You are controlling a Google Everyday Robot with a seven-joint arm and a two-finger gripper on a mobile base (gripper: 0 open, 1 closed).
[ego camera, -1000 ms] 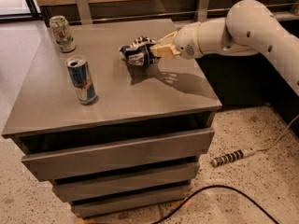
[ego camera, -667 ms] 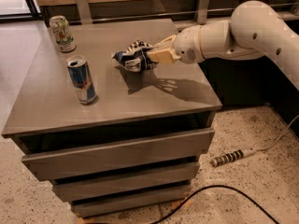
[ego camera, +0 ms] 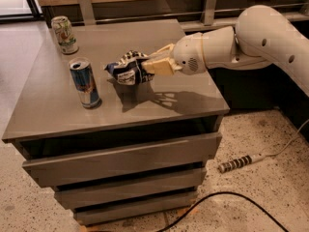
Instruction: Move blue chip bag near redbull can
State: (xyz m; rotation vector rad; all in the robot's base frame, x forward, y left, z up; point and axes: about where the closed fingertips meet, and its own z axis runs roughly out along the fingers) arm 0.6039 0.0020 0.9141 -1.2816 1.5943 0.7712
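The blue chip bag (ego camera: 125,69) is dark blue with white lettering, crumpled, and held a little above the grey cabinet top (ego camera: 159,37). My gripper (ego camera: 147,66) reaches in from the right and is shut on the bag's right end. The redbull can (ego camera: 85,83) stands upright on the cabinet top, a short way left of the bag and slightly nearer the front. The bag casts a shadow on the top just below and right of itself.
A shorter white-and-green can (ego camera: 63,35) stands at the back left corner. The cabinet has several drawers (ego camera: 120,161) below. A power strip (ego camera: 236,163) and black cable (ego camera: 227,199) lie on the speckled floor at right. A wooden wall rail runs behind.
My gripper has carried the blue chip bag to the left, holding it above the cabinet top and bringing it closer to the redbull can. The cans have not moved.
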